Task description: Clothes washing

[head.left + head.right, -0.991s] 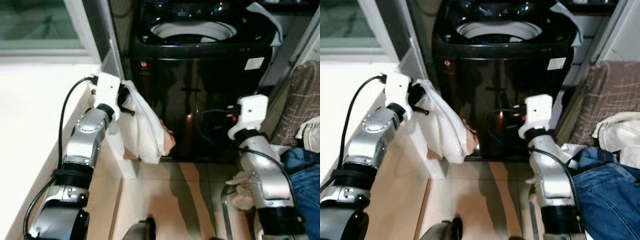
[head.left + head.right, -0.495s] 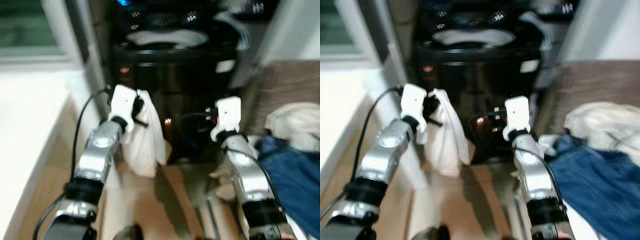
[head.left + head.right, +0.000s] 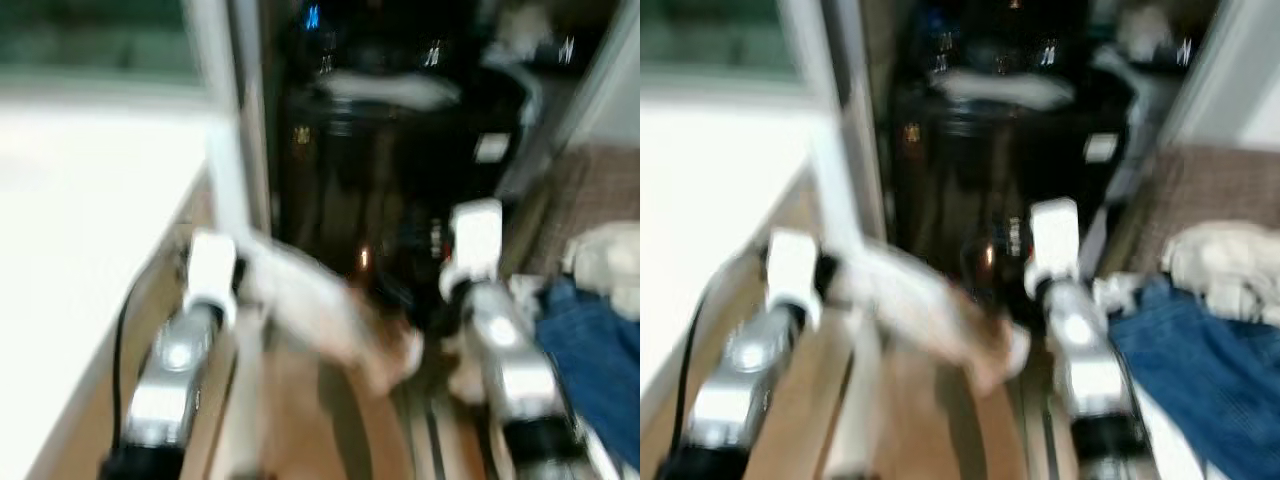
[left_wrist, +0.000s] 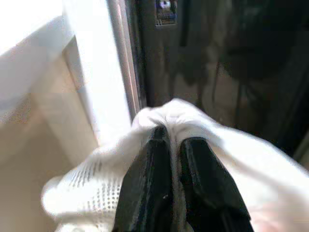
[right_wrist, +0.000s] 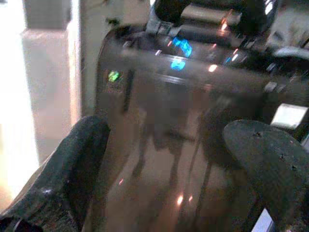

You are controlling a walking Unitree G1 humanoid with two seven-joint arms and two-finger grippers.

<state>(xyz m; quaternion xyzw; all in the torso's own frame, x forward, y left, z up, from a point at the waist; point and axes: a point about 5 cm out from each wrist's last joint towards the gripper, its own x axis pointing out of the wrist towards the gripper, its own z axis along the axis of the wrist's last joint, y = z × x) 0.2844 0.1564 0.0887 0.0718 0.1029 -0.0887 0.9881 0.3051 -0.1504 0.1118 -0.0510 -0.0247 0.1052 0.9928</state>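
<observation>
Cloth (image 4: 203,130): white, soft, light, limp; trailed loose. Left gripper (image 4: 175,145) pinched bunched fold, fingers closed on it. Right gripper (image 5: 169,159) wide open, empty, facing washer (image 3: 400,170). Best hold judged: gathered bunch.

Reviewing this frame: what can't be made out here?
- Washer drum contents: blurred in both eye views.
- White cloth type and its lower end: blurred in the eye views, cut off by the left wrist view's edge.
- Clothes pile: items smeared, cut off by the frame edge.
- Washer panel lights: unreadable in the right wrist view.
</observation>
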